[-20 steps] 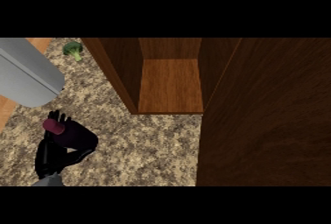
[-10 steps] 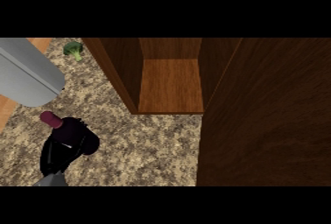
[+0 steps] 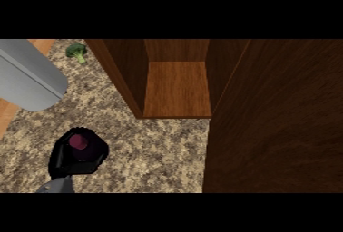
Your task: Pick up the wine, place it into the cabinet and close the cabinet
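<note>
At the lower left of the frame the left hand [image 3: 75, 158] is curled round the wine [image 3: 78, 141], whose dark red top shows between the fingers, above the speckled counter [image 3: 161, 154]. The open wooden cabinet [image 3: 178, 86] stands at upper centre, a broccoli [image 3: 77, 52] at upper left.

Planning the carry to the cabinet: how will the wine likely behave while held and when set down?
The wine shows only its dark red top inside the left hand, so it appears upright; tall and narrow, it may tip when set on the cabinet floor. It is probably rigid, and smooth enough to slip.
</note>
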{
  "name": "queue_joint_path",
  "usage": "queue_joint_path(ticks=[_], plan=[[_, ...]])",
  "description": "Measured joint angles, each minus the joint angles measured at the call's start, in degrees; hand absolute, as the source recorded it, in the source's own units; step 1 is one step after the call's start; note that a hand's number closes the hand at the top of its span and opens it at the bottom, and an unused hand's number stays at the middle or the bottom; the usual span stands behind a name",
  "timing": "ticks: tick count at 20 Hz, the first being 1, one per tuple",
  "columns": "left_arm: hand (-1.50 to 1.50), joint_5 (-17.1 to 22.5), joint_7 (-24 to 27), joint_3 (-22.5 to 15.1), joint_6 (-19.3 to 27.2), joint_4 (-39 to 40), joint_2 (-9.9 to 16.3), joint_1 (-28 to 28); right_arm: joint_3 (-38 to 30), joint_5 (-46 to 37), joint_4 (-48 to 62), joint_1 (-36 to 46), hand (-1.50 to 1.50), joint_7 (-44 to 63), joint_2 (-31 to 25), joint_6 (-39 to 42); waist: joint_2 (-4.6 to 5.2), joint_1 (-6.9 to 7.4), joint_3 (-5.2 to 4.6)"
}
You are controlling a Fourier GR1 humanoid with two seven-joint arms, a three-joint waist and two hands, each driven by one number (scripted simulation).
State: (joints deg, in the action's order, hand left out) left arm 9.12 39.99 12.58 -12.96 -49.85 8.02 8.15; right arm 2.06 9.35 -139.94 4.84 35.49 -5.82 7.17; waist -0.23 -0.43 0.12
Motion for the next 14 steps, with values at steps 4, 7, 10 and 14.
queue_joint_path(ticks=[4,7,10,14], plan=[[1.5,-0.25,-1.62,-1.86,-2.05,-5.92,0.89,-4.56,-0.67,0.13,-0.71,0.31,-1.5,1.16,-0.26,-0.41,0.0,0.29,-0.05],[1.5,-0.44,-2.07,-2.6,-1.19,-9.59,0.22,-5.95,-0.87,0.12,-0.35,-0.06,-1.5,1.01,-0.21,-0.01,0.02,0.29,-0.07],[1.5,-1.74,-0.6,-3.33,0.59,-12.79,-0.35,-7.14,0.23,-0.13,-0.21,-0.04,-1.5,0.54,0.54,-0.21,0.06,0.35,-0.09],[1.5,-2.13,-0.03,-3.72,2.12,-19.42,-0.65,-9.95,-0.81,0.04,-0.3,0.99,-1.5,0.55,0.33,-0.06,0.06,0.5,-0.09]])
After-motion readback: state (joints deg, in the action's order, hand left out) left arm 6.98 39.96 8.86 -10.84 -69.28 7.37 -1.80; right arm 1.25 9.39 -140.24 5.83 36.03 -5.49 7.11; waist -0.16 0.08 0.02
